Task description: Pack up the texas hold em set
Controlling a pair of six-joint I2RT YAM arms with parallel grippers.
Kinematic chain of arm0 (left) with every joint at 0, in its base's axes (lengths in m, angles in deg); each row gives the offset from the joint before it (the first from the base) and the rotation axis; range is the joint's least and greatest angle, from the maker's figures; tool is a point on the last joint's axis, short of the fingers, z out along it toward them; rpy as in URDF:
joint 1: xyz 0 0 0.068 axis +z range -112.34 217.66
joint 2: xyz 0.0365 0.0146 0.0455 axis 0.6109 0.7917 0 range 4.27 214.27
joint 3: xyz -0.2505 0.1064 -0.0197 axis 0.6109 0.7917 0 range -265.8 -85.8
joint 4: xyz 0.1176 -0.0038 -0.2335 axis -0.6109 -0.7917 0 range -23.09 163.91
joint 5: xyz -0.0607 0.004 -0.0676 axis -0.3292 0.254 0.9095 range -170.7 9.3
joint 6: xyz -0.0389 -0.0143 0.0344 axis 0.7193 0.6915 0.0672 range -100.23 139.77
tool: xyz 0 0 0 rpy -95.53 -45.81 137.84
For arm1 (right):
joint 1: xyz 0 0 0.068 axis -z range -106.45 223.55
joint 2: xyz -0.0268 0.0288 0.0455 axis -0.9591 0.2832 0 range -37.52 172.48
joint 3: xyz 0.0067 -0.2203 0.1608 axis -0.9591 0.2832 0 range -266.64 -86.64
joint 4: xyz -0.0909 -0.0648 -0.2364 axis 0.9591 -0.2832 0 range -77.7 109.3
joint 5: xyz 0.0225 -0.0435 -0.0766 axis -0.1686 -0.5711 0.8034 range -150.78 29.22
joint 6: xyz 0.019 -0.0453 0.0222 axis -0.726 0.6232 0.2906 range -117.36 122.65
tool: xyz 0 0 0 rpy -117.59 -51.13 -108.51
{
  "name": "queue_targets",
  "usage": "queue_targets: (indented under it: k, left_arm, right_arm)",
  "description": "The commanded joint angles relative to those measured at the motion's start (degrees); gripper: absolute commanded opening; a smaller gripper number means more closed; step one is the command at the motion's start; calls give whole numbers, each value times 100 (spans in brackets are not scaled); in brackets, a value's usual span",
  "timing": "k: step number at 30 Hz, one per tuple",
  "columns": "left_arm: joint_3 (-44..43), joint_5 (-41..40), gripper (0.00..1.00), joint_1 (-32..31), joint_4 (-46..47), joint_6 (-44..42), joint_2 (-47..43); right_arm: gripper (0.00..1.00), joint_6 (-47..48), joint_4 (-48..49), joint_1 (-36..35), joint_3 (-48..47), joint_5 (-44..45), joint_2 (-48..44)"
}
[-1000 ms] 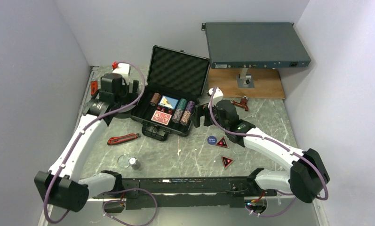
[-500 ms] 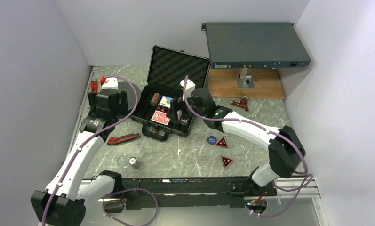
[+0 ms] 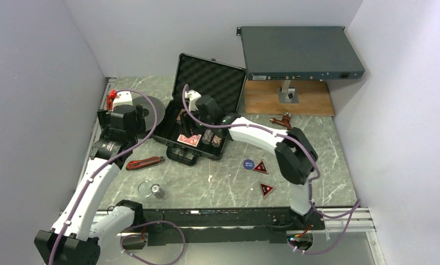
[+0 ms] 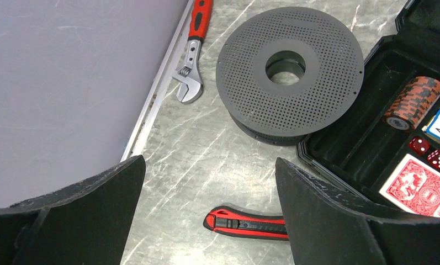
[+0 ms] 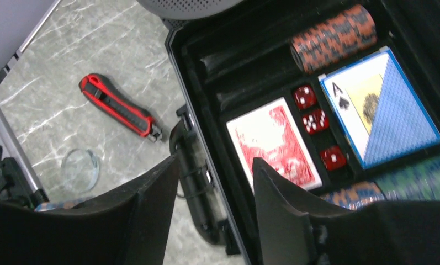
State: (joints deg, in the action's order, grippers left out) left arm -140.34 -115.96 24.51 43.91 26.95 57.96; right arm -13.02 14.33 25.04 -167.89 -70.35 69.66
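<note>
Black fingers (image 5: 146,221) spread, clasping nothing, on right gripper (image 5: 215,165) over red deck (image 5: 272,143) and dice (image 5: 316,120) in open case (image 3: 209,83); left gripper (image 4: 206,165) wider open and empty beside it. Risks clipping the rim or scattering dice on a crooked descent, or closing up with markers (image 3: 260,167) and button (image 3: 248,164) stranded on table (image 3: 328,138).

We see a grey marbled bench (image 3: 223,179). On it: open black briefcase (image 3: 209,83) centre-back, perforated spool (image 4: 289,72) just left of it, red wrench (image 4: 192,61) by the left edge, utility knife (image 3: 144,163) in front. Blue button (image 3: 248,164) sits just beside a triangular marker (image 3: 260,167), 2nd marker (image 3: 266,190) nearer the arm bases, wood board (image 3: 306,102) back right.
</note>
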Motion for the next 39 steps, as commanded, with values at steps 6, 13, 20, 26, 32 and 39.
queue_targets:
  k: [6, 13, 20, 26, 32, 39]
  left_arm:
    - [23, -202, 93, 23, 234, 11, -61]
    - [14, -142, 92, 23, 249, -6, -52]
    - [40, -91, 91, 31, 288, -63, -52]
    - [57, -69, 90, 39, 310, -101, -43]
    - [58, -78, 90, 71, 307, -112, -26]
    - [34, -228, 91, 141, 253, -57, -67]
  right_arm:
    - [35, 68, -271, 55, -1905, -268, 1702]
    - [31, -83, -179, 302, -2701, -285, 2564]
    - [30, -184, -132, 599, -3238, -184, 3088]
    - [31, -218, -82, 772, -3504, -253, 3307]
    - [34, -134, -48, 773, -3221, -543, 2944]
    - [50, 142, 394, 709, -1864, -1048, 1566]
